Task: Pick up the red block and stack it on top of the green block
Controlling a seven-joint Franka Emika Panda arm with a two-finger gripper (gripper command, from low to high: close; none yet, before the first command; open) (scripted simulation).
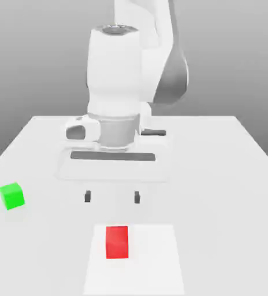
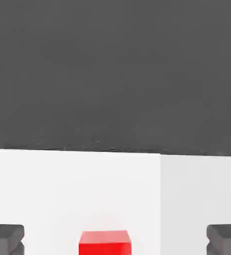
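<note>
The red block [image 1: 117, 241] rests on the white table near its front edge, and the hand view catches it as the red block [image 2: 105, 242] between the two dark fingertips [image 2: 5, 238]. My gripper [image 1: 112, 197] hangs open above the table, a little behind the red cube, with nothing between its fingers. The green block [image 1: 12, 196] sits alone on the table toward the exterior view's left, well apart from both the gripper and the red cube.
The white table [image 1: 217, 173] spreads around the arm's base. A slightly brighter rectangular patch [image 1: 153, 260] lies under the red cube at the front. The large white arm body [image 1: 119, 87] stands behind the gripper.
</note>
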